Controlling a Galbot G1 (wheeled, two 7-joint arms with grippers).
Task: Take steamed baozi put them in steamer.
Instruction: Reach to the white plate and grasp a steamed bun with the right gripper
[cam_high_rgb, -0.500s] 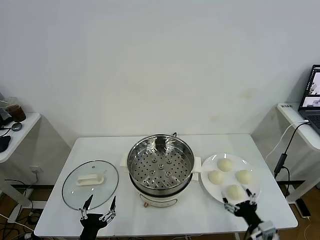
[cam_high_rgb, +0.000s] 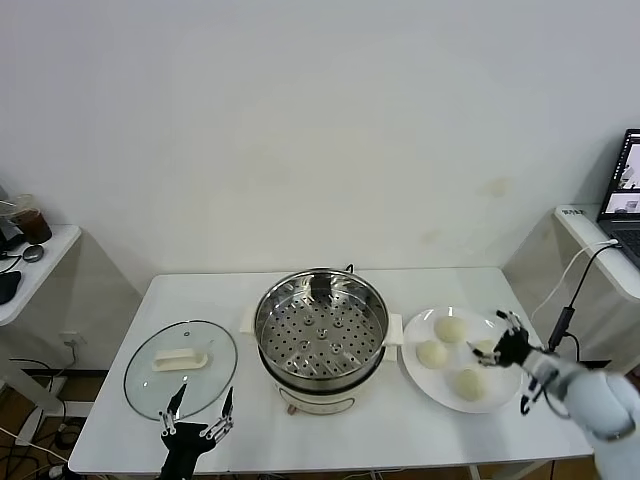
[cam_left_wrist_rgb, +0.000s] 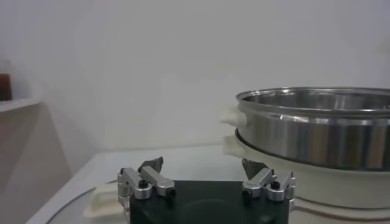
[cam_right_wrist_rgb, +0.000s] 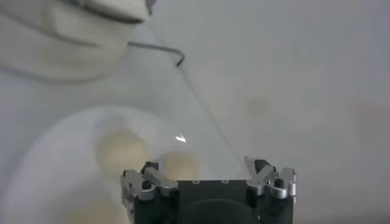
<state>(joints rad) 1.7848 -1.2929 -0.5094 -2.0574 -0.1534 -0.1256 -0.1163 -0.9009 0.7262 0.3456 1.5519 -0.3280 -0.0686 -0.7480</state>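
Fingers of the right gripper (cam_high_rgb: 500, 343) stood spread and held nothing, poised over the white plate (cam_high_rgb: 420, 372) at its three o'clock side, directly above the bun there. Four steamed baozi (cam_high_rgb: 450, 328) lay on that plate: one at twelve o'clock, one at nine o'clock (cam_high_rgb: 431, 353), one at six o'clock (cam_high_rgb: 468, 383), and one at three o'clock (cam_high_rgb: 486, 349), partly hidden by the gripper. Whether the fingertips touched that bun could not be determined. The steamer (cam_high_rgb: 321, 332) stood at the table's centre, just beside the plate at the plate's nine o'clock, its perforated tray holding no buns, so the task was judged to be at its first pick. The left gripper (cam_high_rgb: 199, 422) waited at the table's near edge, its fingers likewise apart and unloaded, by the glass lid (cam_high_rgb: 180, 366). For a sound grasp, the right gripper should descend squarely so that its fingers straddle the widest part of the three o'clock bun, close gently enough not to dent the soft dough, and lift straight up before swinging toward the steamer, clearing the neighbouring buns and the steamer's rim and white handle (cam_high_rgb: 393, 337). A slanted approach risked nudging adjacent buns across the plate.
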